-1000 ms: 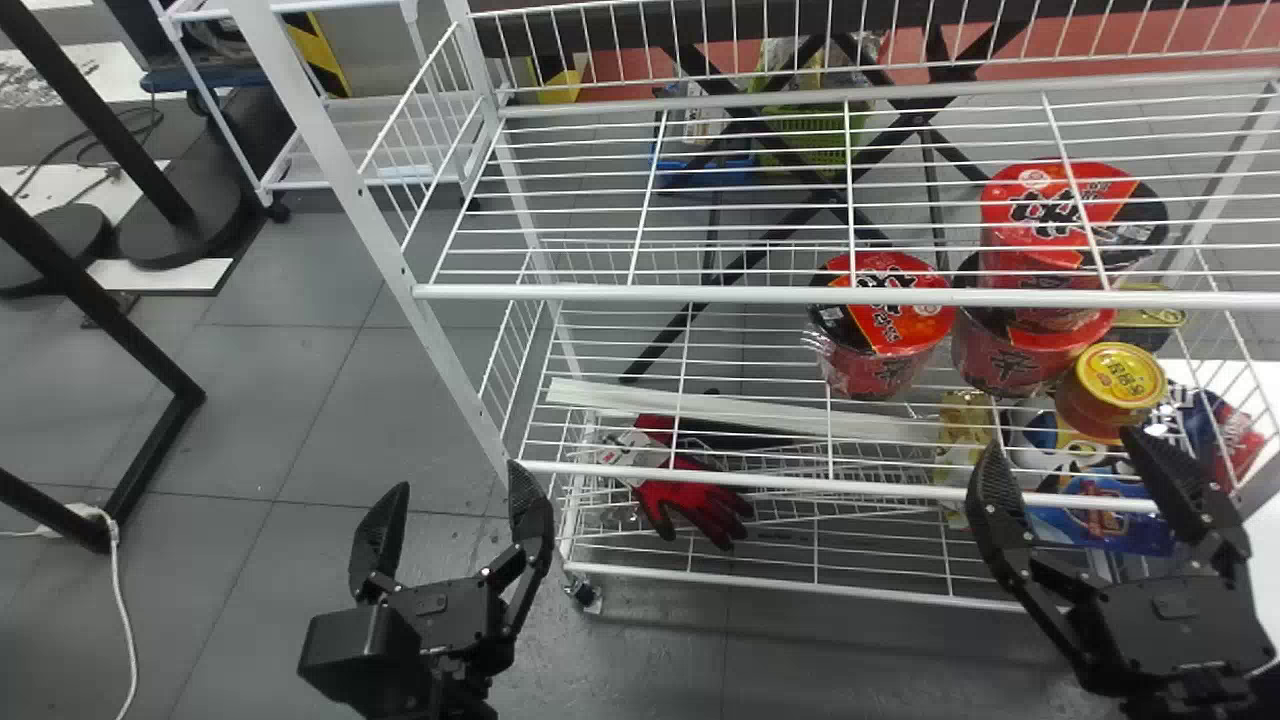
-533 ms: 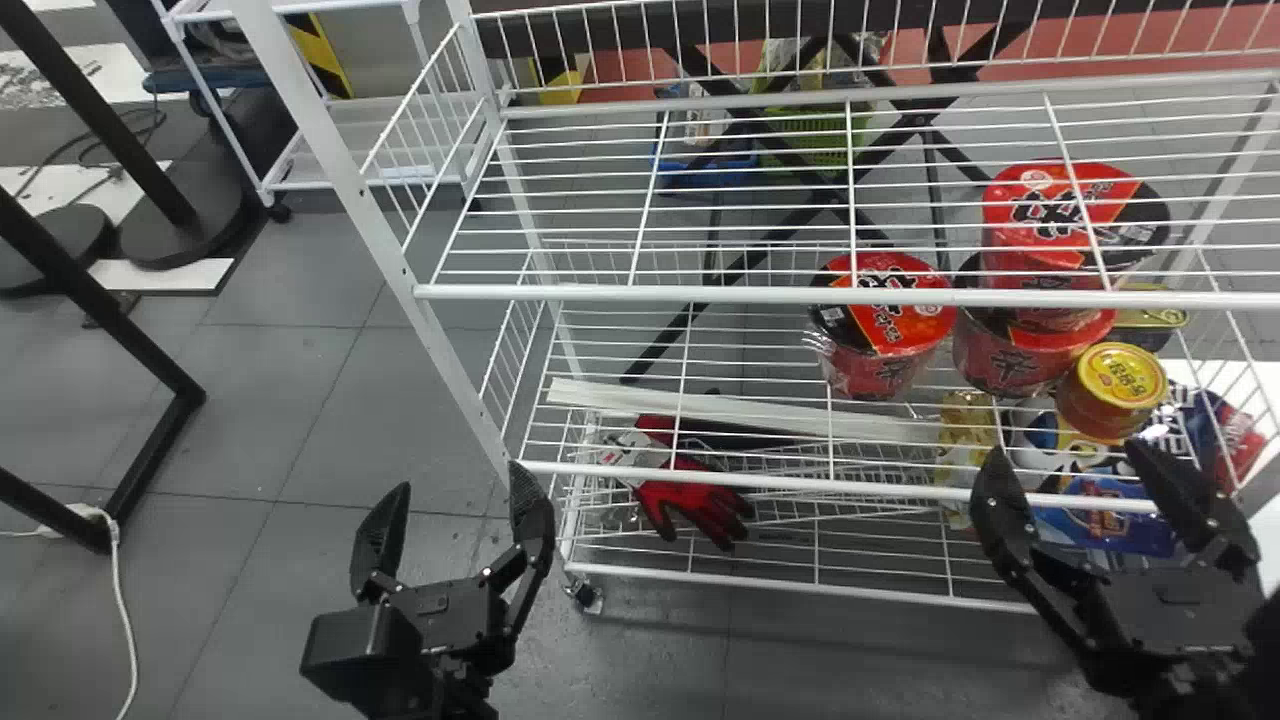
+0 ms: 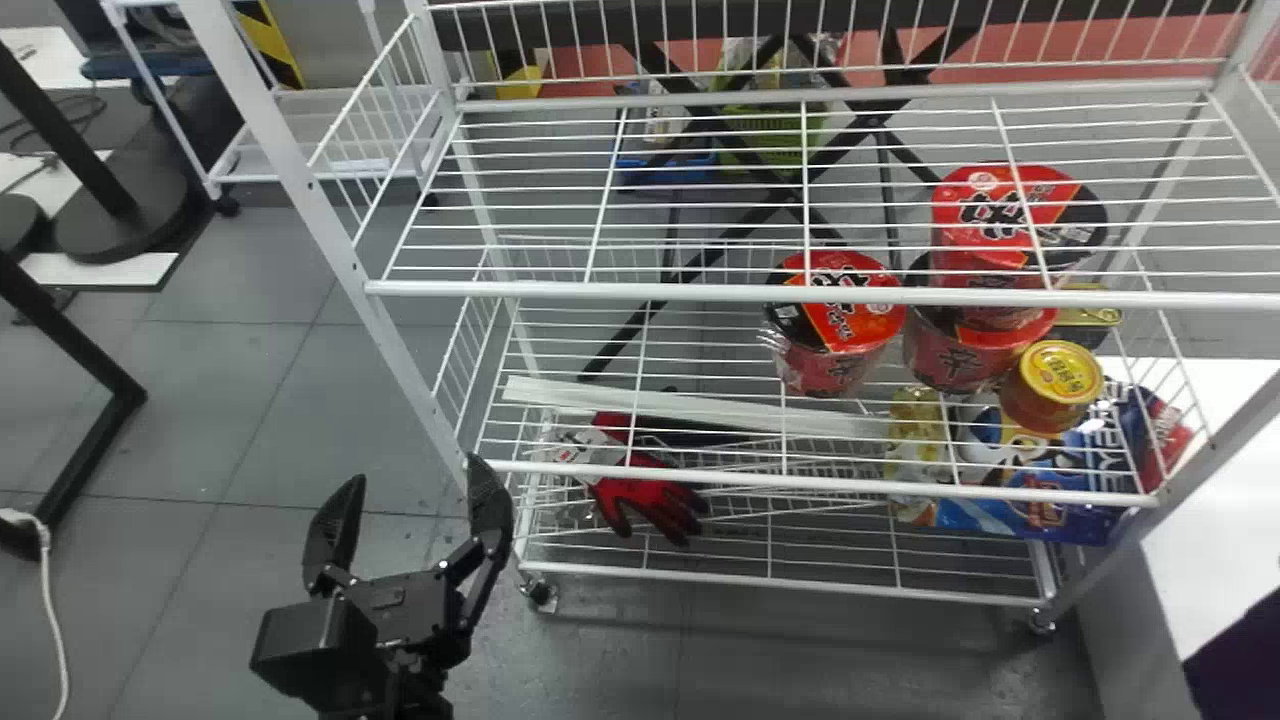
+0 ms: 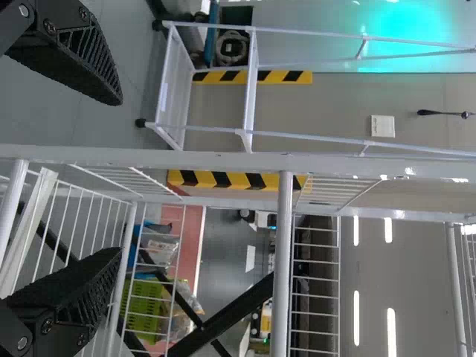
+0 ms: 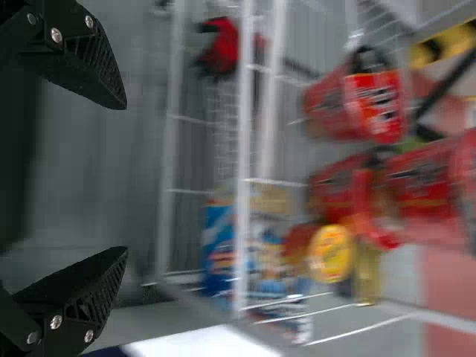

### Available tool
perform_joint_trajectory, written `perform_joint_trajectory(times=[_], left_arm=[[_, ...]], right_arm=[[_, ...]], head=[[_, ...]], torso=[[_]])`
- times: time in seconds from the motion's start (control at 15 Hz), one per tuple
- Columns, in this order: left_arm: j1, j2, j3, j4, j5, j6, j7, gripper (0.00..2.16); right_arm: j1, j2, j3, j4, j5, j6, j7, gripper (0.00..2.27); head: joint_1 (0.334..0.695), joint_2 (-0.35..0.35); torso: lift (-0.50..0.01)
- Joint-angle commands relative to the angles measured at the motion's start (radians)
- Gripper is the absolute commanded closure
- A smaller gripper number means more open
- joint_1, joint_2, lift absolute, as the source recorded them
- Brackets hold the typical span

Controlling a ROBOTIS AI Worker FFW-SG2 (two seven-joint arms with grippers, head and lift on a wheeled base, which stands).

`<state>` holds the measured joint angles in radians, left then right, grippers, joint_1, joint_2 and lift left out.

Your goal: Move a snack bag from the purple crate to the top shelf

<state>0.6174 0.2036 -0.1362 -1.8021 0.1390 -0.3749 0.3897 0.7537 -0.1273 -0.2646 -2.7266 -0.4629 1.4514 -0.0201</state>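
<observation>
At the lower left of the head view, my left gripper (image 3: 408,485) stands open in front of the rack's left post; in the left wrist view the left gripper (image 4: 119,177) has nothing between its fingers. My right gripper (image 5: 126,178) is open and empty in the right wrist view, beside the rack's front. The top shelf (image 3: 700,292) is a bare white wire level. A dark purple edge (image 3: 1240,660) shows at the head view's lower right corner, on a white surface; whether it is the crate cannot be told. No snack bag can be made out there.
Below the top shelf are red noodle cups (image 3: 840,320), a yellow-lidded jar (image 3: 1052,385) and colourful packets (image 3: 1075,500). Red gloves (image 3: 650,500) lie at the lower left. A white post (image 3: 1200,460) rises at the rack's right front, beside a white surface (image 3: 1210,560).
The head view has turned to the right, so the rack and left gripper appear farther left. My right gripper has left the head view, having shifted right, and the purple edge has come in.
</observation>
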Motion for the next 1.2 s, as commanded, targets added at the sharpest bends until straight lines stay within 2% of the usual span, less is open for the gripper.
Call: perform_joint_trajectory(times=[0.0, 0.2, 0.27, 0.33, 0.4, 0.53, 0.6, 0.67, 0.8, 0.87, 1.0, 1.13], left_arm=[[-0.008, 0.003, -0.005, 0.010, 0.001, 0.000, 0.000, 0.11], [-0.011, 0.007, -0.005, 0.029, 0.007, -0.028, 0.000, 0.11], [-0.015, 0.005, -0.005, 0.033, 0.010, -0.031, -0.002, 0.11], [-0.016, 0.005, -0.006, 0.038, 0.010, -0.031, -0.002, 0.11], [-0.016, 0.005, -0.010, 0.040, 0.010, -0.034, -0.002, 0.11], [-0.021, 0.005, -0.010, 0.047, 0.010, -0.040, -0.002, 0.11], [-0.022, 0.005, -0.010, 0.049, 0.010, -0.040, -0.002, 0.11], [-0.024, 0.005, -0.010, 0.055, 0.011, -0.049, -0.002, 0.11], [-0.036, 0.005, -0.017, 0.070, 0.014, -0.055, -0.002, 0.11], [-0.039, 0.005, -0.019, 0.075, 0.014, -0.055, -0.003, 0.11], [-0.051, 0.005, -0.025, 0.092, 0.017, -0.055, -0.006, 0.11], [-0.056, 0.005, -0.026, 0.098, 0.020, -0.055, -0.011, 0.11]], right_arm=[[0.004, 0.006, -0.159, -0.074, -0.134, 0.121, 0.000, 0.14], [-0.021, 0.031, -0.415, -0.107, -0.349, 0.121, 0.006, 0.14], [-0.050, 0.048, -0.513, -0.111, -0.421, 0.121, 0.011, 0.14], [-0.108, 0.081, -0.622, -0.113, -0.479, 0.121, 0.043, 0.14], [-0.155, 0.098, -0.731, -0.111, -0.523, 0.121, 0.072, 0.14], [-0.226, 0.103, -0.904, -0.096, -0.571, 0.121, 0.112, 0.14], [-0.258, 0.101, -0.979, -0.074, -0.569, 0.121, 0.143, 0.14], [-0.275, 0.094, -1.036, -0.042, -0.562, 0.121, 0.172, 0.14], [-0.290, 0.055, -1.102, 0.068, -0.534, 0.121, 0.198, 0.14], [-0.287, 0.031, -1.098, 0.123, -0.482, 0.121, 0.226, 0.14], [-0.271, -0.029, -1.016, 0.251, -0.304, 0.121, 0.296, 0.14], [-0.254, -0.066, -0.898, 0.367, -0.131, 0.121, 0.350, 0.14]], head=[[0.695, 0.079], [0.695, 0.028], [0.695, 0.012], [0.695, -0.025], [0.695, -0.045], [0.695, -0.089], [0.695, -0.121], [0.695, -0.184], [0.695, -0.253], [0.695, -0.294], [0.695, -0.350], [0.695, -0.350]], torso=[[-0.456], [-0.456], [-0.456], [-0.456], [-0.456], [-0.456], [-0.456], [-0.456], [-0.456], [-0.456], [-0.456], [-0.456]])
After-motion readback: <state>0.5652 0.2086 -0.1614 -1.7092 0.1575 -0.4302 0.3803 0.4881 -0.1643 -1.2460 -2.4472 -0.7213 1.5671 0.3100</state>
